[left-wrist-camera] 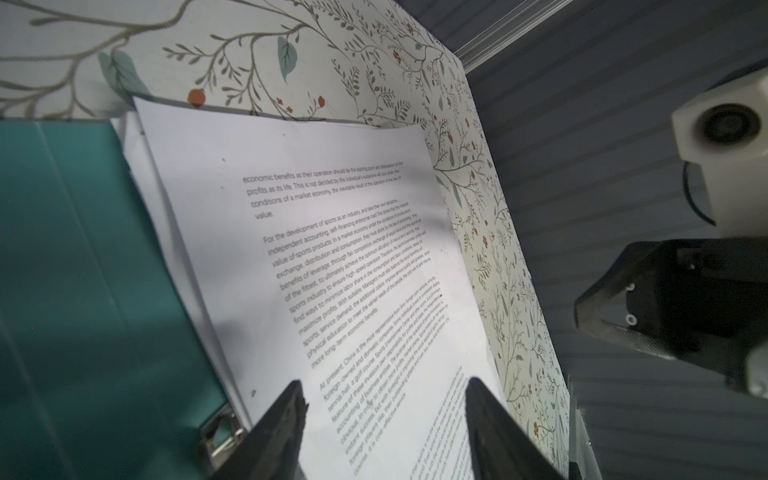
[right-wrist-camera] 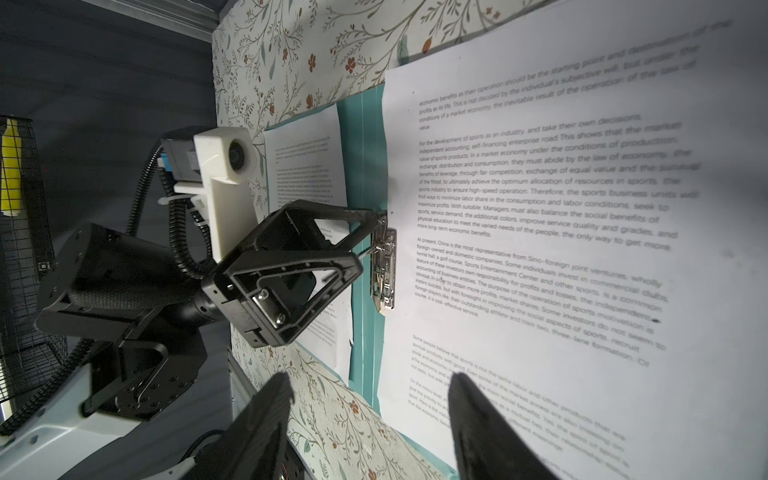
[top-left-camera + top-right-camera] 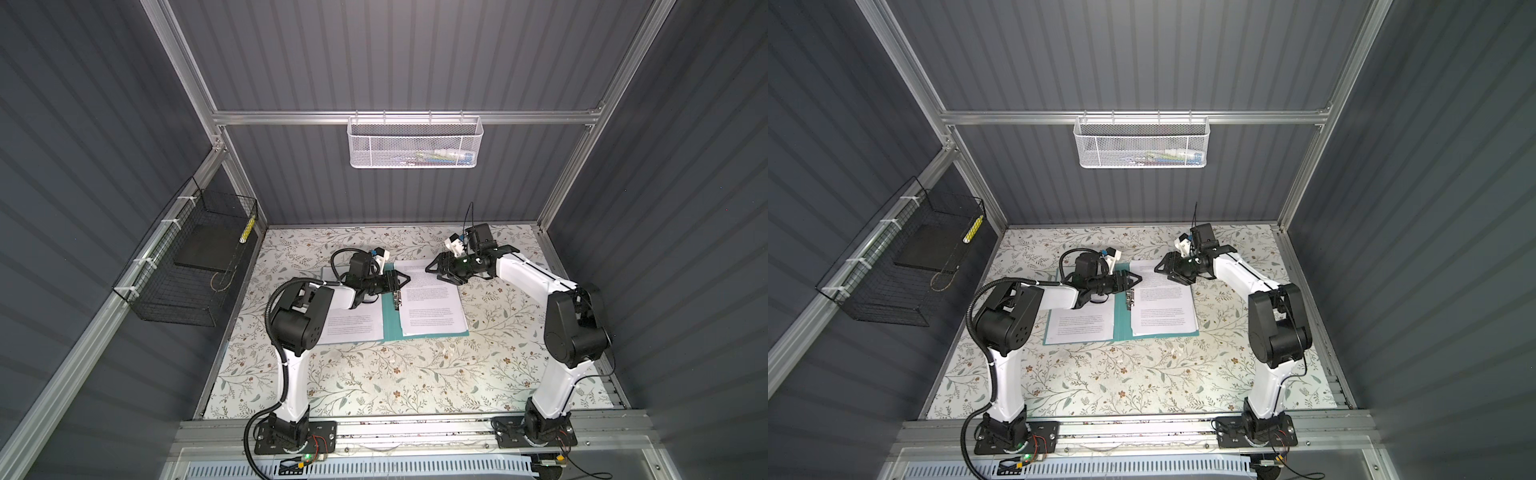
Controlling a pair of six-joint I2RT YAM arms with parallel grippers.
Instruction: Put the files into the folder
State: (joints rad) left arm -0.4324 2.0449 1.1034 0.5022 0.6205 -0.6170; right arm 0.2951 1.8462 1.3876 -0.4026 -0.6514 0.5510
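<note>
The teal folder (image 3: 389, 322) (image 3: 1121, 322) lies open on the floral table, with its metal clip (image 3: 395, 300) (image 2: 384, 270) at the spine. Printed files lie on both halves: a stack of sheets on the right (image 3: 432, 299) (image 1: 332, 232) (image 2: 540, 232) and one sheet on the left (image 3: 353, 326) (image 2: 307, 166). My left gripper (image 3: 405, 279) (image 3: 1138, 279) (image 1: 385, 382) (image 2: 372, 232) hovers open at the far end of the clip, over the right stack's inner edge, holding nothing. My right gripper (image 3: 428, 268) (image 3: 1156, 268) (image 2: 368, 376) is open and empty above the far edge of the right stack.
A black wire basket (image 3: 187, 266) on the left wall holds a dark grey slab (image 3: 205, 247) and a yellow item (image 3: 248, 230). A white mesh basket (image 3: 415, 143) hangs on the back wall. Grey walls close in the table on three sides.
</note>
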